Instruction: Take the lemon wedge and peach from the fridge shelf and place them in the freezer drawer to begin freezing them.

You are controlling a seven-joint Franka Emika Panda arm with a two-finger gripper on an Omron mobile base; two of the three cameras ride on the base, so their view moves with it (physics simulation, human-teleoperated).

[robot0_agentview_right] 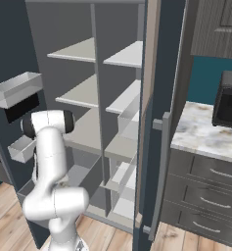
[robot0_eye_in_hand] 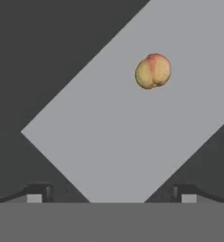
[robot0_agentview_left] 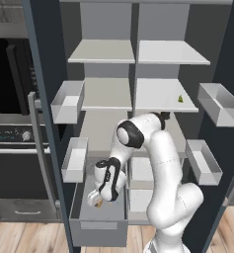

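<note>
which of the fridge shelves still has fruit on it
The right-hand middle fridge shelf: the lemon wedge sits near its right front edge. The other shelves look bare.

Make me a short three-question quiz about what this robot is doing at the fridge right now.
1. True or false: the gripper is holding the peach.
2. Where does the peach lie: A) fridge shelf, B) freezer drawer, C) door bin?
3. Fill in: the lemon wedge sits on the ___.

Key: 1 false, the jaws are open and the peach lies apart from them; 2 B; 3 fridge shelf.
</note>
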